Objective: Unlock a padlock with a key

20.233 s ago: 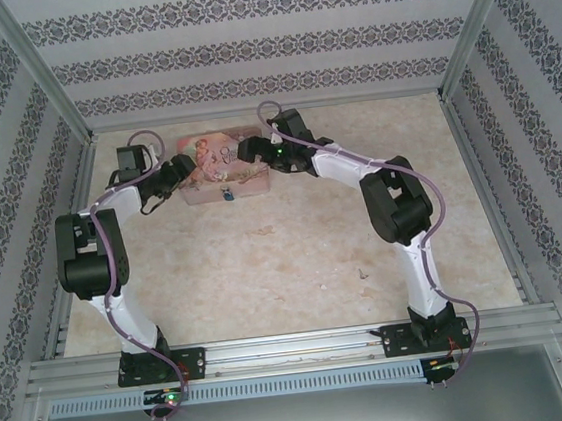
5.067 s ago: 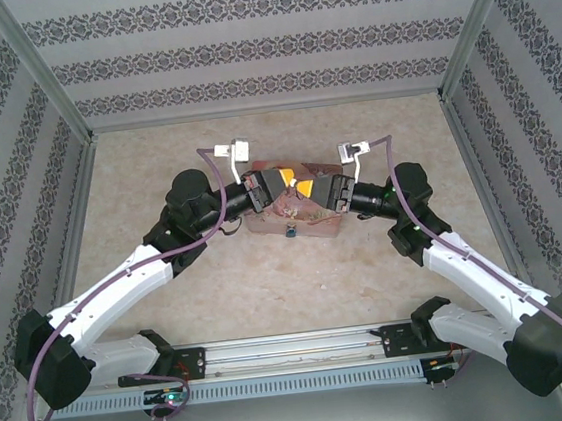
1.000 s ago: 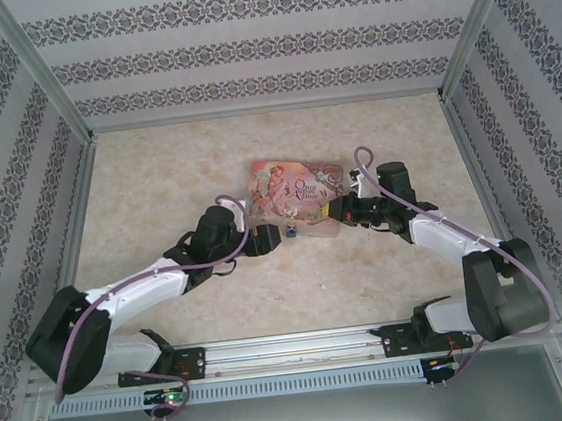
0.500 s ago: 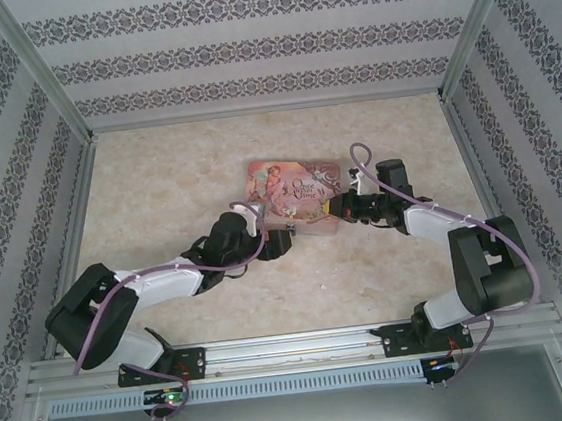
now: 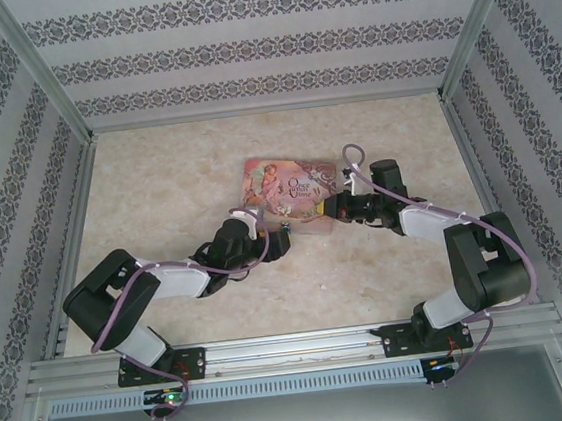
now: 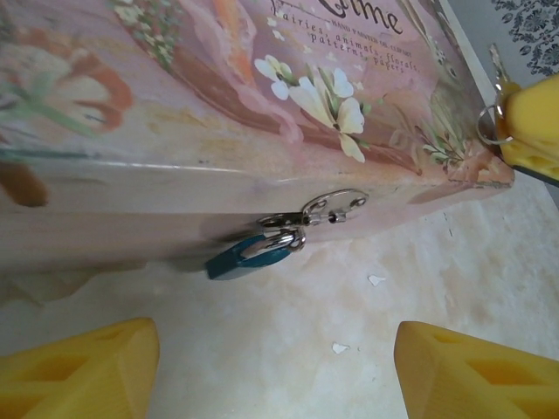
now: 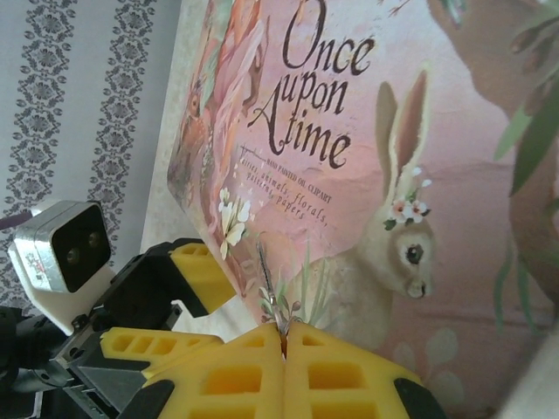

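Left hand (image 6: 279,371): wide, empty, nearer
Padlock (image 6: 247,255): dead ahead, body lying crosswise
Right hand (image 7: 285,336): clamped on key (image 7: 267,284), farther right

Both arms reach low and forward, wrists angled toward each other. The left tool (image 6: 279,371) stands spread wide; the right tool (image 7: 284,336) is pinched closed.

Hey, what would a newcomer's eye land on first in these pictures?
The pink illustrated tin box at mid-table stands out. A tiny teal padlock hangs from the silver hasp on its front, ahead of the open left gripper; at the box's right corner the shut right gripper pinches a thin silver key.
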